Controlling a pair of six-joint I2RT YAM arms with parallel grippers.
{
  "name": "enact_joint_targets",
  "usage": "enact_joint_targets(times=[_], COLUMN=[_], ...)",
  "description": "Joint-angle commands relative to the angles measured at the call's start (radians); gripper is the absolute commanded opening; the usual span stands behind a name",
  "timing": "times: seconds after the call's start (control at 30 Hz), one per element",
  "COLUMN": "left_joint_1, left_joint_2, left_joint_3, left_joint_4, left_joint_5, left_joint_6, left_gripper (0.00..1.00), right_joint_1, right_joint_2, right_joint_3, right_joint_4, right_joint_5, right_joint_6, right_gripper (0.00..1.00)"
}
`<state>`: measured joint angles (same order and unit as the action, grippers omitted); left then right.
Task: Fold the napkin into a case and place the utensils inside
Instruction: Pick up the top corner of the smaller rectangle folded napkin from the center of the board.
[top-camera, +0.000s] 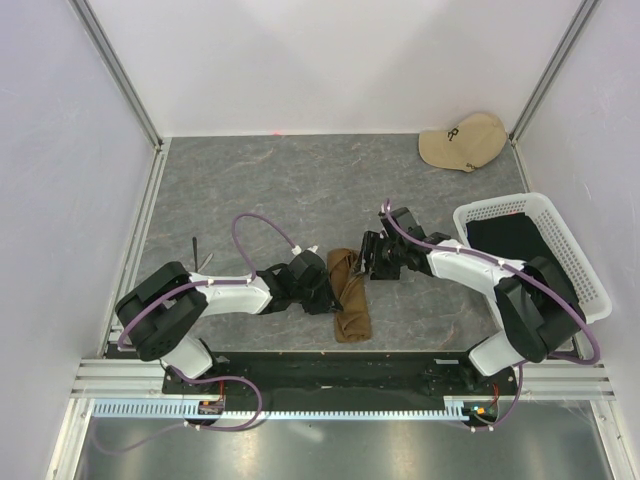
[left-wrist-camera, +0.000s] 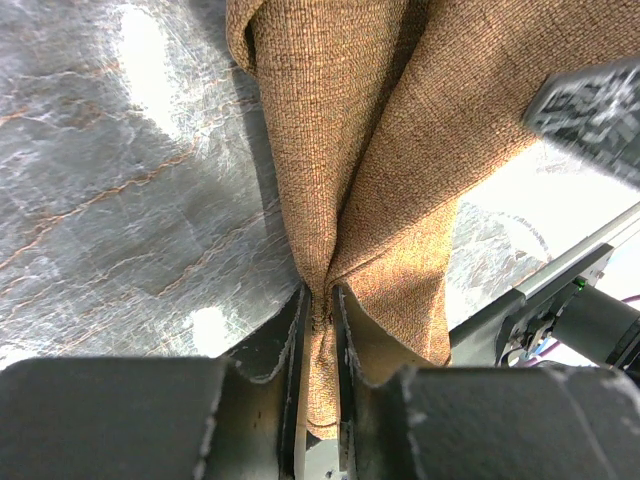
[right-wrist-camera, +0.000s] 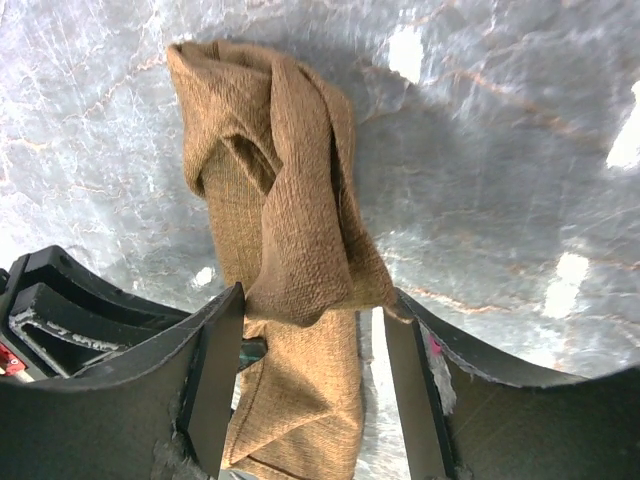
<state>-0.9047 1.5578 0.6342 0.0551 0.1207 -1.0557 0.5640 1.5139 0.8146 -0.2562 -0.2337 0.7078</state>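
Looking down from the top camera, I see the napkin (top-camera: 352, 298) lying as a bunched, narrow strip on the table (top-camera: 260, 190), near the front edge and between my two arms. It is rumpled, not a flat pouch.

My left gripper (top-camera: 328, 288) sits at the strip's left side. On its wrist view the fingers (left-wrist-camera: 285, 340) are clenched on a pinched fold of the cloth (left-wrist-camera: 350, 150), which rises from the jaws in a tight ridge.

My right gripper (top-camera: 368, 258) is at the upper right end of the strip. From its wrist camera the fingers (right-wrist-camera: 225, 350) stand apart, straddling the twisted cloth (right-wrist-camera: 290, 230) without squeezing it; a bright gap shows beside the right-hand finger.

Far back right lies a beige cap (top-camera: 462, 140). A white basket (top-camera: 500, 205) stands at the right edge.
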Motion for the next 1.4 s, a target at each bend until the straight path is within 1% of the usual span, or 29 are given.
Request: enact_joint_targets(times=[0.0, 0.17, 0.27, 0.43, 0.53, 0.67, 0.77, 0.8, 0.83, 0.87, 0.9, 0.93, 0.97, 1.03, 1.1, 1.2, 1.23, 1.27, 1.37], left_joint_1=[0.000, -0.003, -0.003, -0.002, -0.003, -0.007, -0.011, -0.010, -0.010, -0.011, -0.010, -0.011, -0.007, 0.003, 0.018, 0.052, 0.064, 0.088, 0.137], left_joint_2=[0.005, 0.007, 0.010, 0.012, 0.013, 0.015, 0.022, 0.022, 0.022, 0.010, -0.001, -0.013, -0.040, -0.067, -0.106, -0.137, -0.134, -0.131, -0.079], left_joint_3=[-0.004, 0.001, 0.004, 0.007, 0.010, 0.015, 0.024, 0.025, 0.027, 0.028, 0.028, 0.030, 0.038, 0.054, 0.087, 0.123, 0.133, 0.151, 0.198], left_joint_4=[0.002, 0.000, -0.001, -0.003, -0.003, -0.006, -0.008, -0.009, -0.011, -0.012, -0.023, -0.029, -0.037, -0.081, -0.107, -0.132, -0.136, -0.139, -0.132], left_joint_5=[-0.019, -0.015, -0.016, -0.015, -0.013, -0.013, -0.013, -0.007, -0.006, -0.006, -0.013, -0.015, -0.019, -0.023, -0.026, -0.027, -0.026, -0.024, 0.005], left_joint_6=[0.017, 0.023, 0.031, 0.031, 0.034, 0.040, 0.048, 0.051, 0.054, 0.062, 0.066, 0.069, 0.078, 0.089, 0.106, 0.118, 0.122, 0.126, 0.138], left_gripper=[0.18, 0.17, 0.17, 0.17, 0.16, 0.16, 0.16, 0.16, 0.18, 0.20, 0.23, 0.31, 0.35, 0.41, 0.41, 0.33, 0.26, 0.24, 0.16], right_joint_1=[-0.021, -0.030, -0.030, -0.038, -0.041, -0.039, -0.039, -0.039, -0.039, -0.039, -0.041, -0.039, -0.041, -0.039, -0.041, -0.039, -0.039, -0.039, -0.039], right_joint_2=[0.015, 0.034, 0.034, 0.019, 0.011, -0.006, -0.011, -0.008, -0.008, -0.004, -0.004, -0.004, -0.004, -0.006, -0.011, -0.009, -0.009, -0.008, -0.003], right_joint_3=[0.050, 0.072, 0.078, 0.084, 0.080, 0.067, 0.070, 0.072, 0.074, 0.077, 0.078, 0.078, 0.078, 0.077, 0.075, 0.080, 0.081, 0.087, 0.096], right_joint_4=[0.001, 0.018, 0.029, 0.040, 0.049, 0.070, 0.087, 0.087, 0.086, 0.086, 0.083, 0.081, 0.078, 0.075, 0.071, 0.064, 0.063, 0.057, 0.048], right_joint_5=[0.001, 0.004, 0.007, 0.007, 0.004, 0.002, -0.001, -0.003, -0.006, -0.009, -0.015, -0.018, -0.018, -0.016, -0.016, -0.016, -0.015, -0.015, -0.024], right_joint_6=[-0.059, -0.082, -0.093, -0.099, -0.094, -0.082, -0.082, -0.083, -0.085, -0.088, -0.093, -0.096, -0.099, -0.106, -0.111, -0.116, -0.119, -0.122, -0.128], right_gripper=[0.66, 0.62, 0.56, 0.54, 0.48, 0.38, 0.20, 0.17, 0.12, 0.04, 0.00, 0.00, 0.00, 0.00, 0.00, 0.00, 0.00, 0.00, 0.00])
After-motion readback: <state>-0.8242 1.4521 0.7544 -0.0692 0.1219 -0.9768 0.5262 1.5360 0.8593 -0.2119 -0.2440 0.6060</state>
